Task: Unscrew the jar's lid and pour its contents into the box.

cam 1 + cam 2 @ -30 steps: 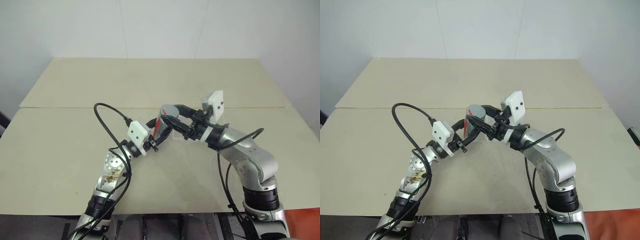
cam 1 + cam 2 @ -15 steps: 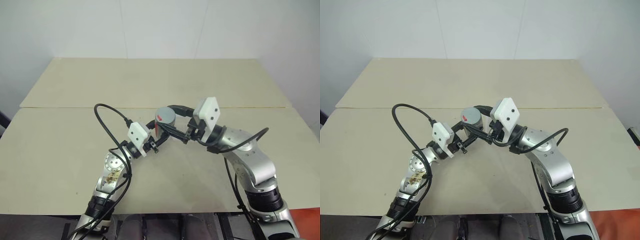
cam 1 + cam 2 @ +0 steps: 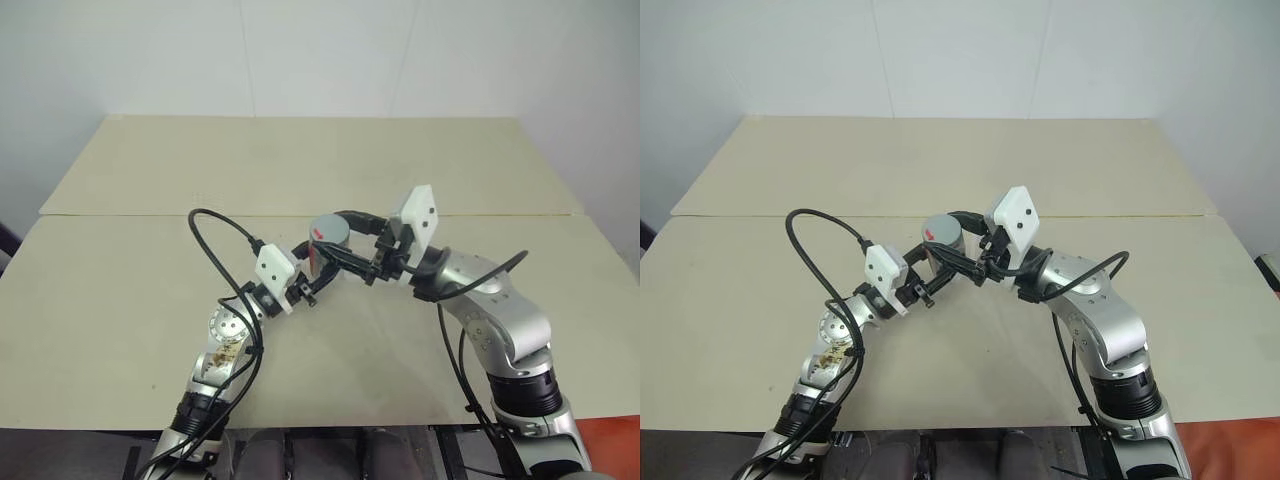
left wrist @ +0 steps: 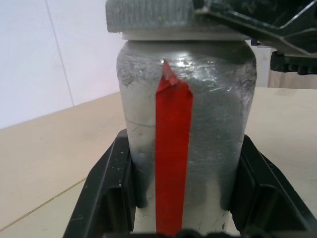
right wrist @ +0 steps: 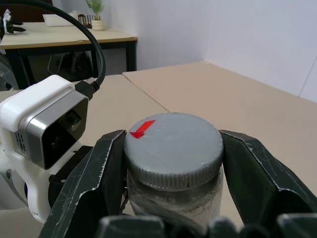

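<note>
Left gripper (image 4: 181, 218) clamps the jar (image 4: 185, 124) steady above the table's (image 3: 300, 160) middle, so the right gripper (image 5: 173, 171), jaws hugging the lid (image 5: 173, 144), can twist.

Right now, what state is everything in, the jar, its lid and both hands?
jar: upright, held off the table, clamped between the left hand's fingers.
lid: on the jar, not yet off.
left hand: shut on the jar's body.
right hand: fingers on either side of the lid's rim.
</note>
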